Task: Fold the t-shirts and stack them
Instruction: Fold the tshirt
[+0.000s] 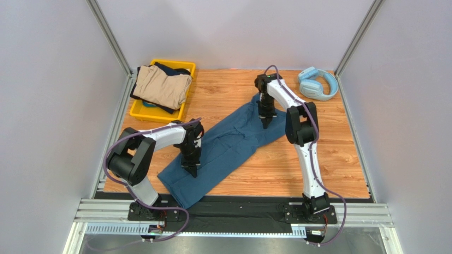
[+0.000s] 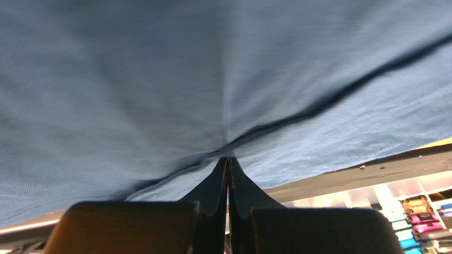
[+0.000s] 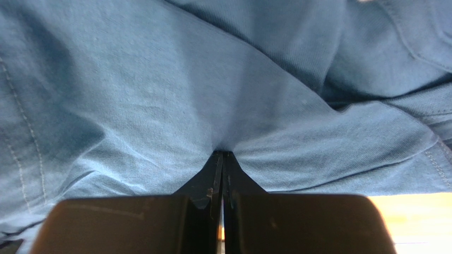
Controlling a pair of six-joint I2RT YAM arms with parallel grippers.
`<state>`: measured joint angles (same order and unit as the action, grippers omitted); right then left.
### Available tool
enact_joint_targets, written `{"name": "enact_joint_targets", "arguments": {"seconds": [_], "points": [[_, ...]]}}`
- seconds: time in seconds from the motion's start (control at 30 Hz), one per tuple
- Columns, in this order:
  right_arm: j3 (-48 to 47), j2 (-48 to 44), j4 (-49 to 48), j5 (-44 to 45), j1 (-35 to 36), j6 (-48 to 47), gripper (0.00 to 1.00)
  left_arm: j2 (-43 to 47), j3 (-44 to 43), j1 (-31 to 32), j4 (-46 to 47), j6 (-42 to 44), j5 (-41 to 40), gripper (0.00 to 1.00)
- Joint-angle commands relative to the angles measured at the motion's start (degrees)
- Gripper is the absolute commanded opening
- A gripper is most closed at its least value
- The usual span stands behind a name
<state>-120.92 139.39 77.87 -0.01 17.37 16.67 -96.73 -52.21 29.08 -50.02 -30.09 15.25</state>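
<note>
Both left jaws and right jaws pinch only a thin bit of your teal t-shirt (image 1: 233,143); lift unevenly and it could slip free.

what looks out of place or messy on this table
The light-blue headphones at the far right corner don't belong with the laundry. The teal t-shirt lies rumpled and diagonal, and the tan shirt is bunched over the rim of the yellow bin.
</note>
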Motion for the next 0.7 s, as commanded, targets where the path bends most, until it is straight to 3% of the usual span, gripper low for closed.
{"name": "enact_joint_targets", "arguments": {"seconds": [0.0, 0.33, 0.67], "points": [[-10.6, 9.0, -5.0, -3.7, 3.5, 0.8, 0.0, 3.0, 0.1, 1.0, -1.6, -2.3, -0.9, 0.0], [-21.1, 15.6, -18.0, -13.4, 2.1, 7.0, 0.04, -0.7, -3.2, 4.9, -4.7, -3.5, -0.6, 0.0], [-25.6, 18.9, -31.1, -20.9, -3.2, 15.8, 0.11, -13.1, -15.3, 8.6, -6.8, -1.8, -0.2, 0.0]]}}
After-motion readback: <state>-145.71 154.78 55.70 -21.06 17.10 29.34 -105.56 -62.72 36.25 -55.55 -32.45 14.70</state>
